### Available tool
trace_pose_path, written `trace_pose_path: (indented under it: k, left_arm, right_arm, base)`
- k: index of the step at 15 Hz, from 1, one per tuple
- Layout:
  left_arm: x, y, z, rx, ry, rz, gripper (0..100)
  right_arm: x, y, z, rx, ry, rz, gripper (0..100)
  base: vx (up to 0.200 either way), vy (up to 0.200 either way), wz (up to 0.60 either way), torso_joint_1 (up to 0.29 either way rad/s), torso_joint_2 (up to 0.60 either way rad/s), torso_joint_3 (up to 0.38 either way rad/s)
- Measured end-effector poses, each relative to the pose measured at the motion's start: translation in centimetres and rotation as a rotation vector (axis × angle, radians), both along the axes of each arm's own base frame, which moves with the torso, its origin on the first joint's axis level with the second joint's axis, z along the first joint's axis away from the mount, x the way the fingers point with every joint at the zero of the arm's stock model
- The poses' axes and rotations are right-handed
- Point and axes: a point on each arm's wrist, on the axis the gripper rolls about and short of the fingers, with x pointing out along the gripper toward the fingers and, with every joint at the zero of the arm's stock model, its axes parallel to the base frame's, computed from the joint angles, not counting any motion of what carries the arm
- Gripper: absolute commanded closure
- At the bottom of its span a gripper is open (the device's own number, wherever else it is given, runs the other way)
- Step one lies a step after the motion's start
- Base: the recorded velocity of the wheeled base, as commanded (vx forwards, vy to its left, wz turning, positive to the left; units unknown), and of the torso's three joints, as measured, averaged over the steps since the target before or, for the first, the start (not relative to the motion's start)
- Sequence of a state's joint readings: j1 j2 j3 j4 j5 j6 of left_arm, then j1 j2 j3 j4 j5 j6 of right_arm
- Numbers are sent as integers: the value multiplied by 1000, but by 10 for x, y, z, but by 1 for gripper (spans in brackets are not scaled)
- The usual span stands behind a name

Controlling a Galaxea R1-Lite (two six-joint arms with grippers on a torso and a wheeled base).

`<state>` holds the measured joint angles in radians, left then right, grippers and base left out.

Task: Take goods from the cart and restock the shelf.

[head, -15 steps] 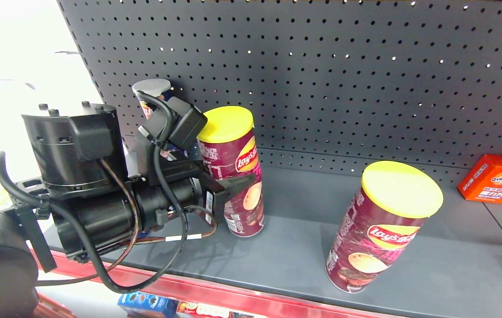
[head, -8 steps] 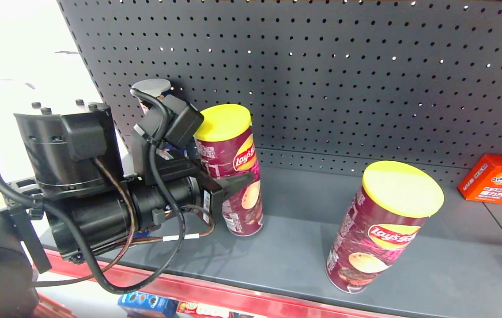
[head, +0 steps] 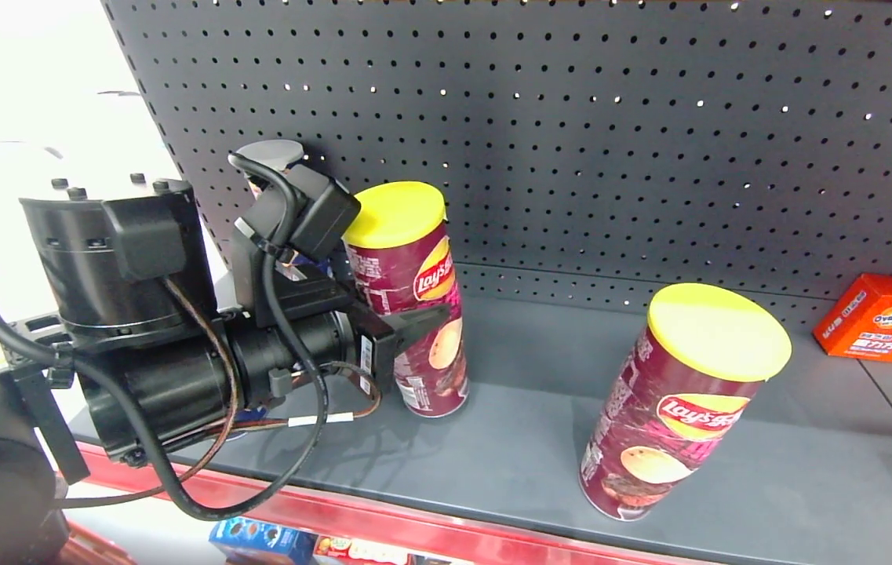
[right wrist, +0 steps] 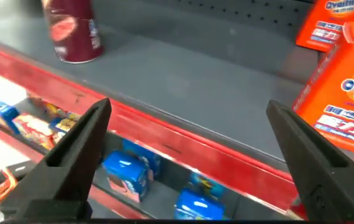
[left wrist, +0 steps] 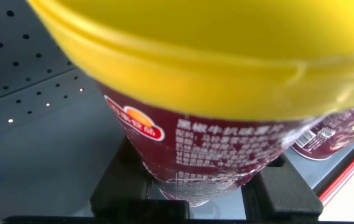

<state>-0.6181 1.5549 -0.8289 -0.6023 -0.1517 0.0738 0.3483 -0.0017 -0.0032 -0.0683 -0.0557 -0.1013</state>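
A tall chip can (head: 414, 259) at the back left of the shelf (head: 524, 463) could topple if it is let go while leaning or snagged by a finger. The left hand (head: 424, 320) is closed around its middle. The right hand (right wrist: 189, 162) hangs wide open and empty by the shelf's front edge.
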Motion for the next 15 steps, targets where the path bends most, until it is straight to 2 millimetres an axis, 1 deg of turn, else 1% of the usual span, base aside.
trace_pose_path:
  k: [2, 4, 5, 7, 11, 13, 15]
  left_arm:
    - [0, 0, 0, 0, 0, 0, 100]
    - [0, 0, 1, -2, -2, -1, 100]
    - [0, 0, 2, -3, -4, -2, 100]
    - [1, -1, 5, -13, -12, -29, 100]
    - [5, 1, 12, -25, -33, -23, 100]
    - [6, 1, 13, -25, -34, -23, 100]
    - [8, 0, 12, -23, -29, -32, 100]
  right_arm:
    - [0, 1, 0, -5, -2, 73, 0]
    - [-2, 4, -1, 9, 15, 212, 0]
    - [-2, 4, -1, 40, 35, 218, 0]
    - [-1, 2, -1, 105, 60, 138, 0]
    - [-1, 2, 0, 127, 62, 117, 0]
    - [-1, 3, -1, 123, 63, 140, 0]
    - [-2, 4, -1, 117, 69, 249, 0]
  base:
    - [0, 0, 0, 0, 0, 0]
    - [0, 0, 0, 0, 0, 0]
    - [0, 0, 0, 0, 0, 0]
    - [0, 0, 0, 0, 0, 0]
    - [0, 0, 0, 0, 0, 0]
    - [0, 0, 0, 0, 0, 0]
    - [0, 0, 0, 0, 0, 0]
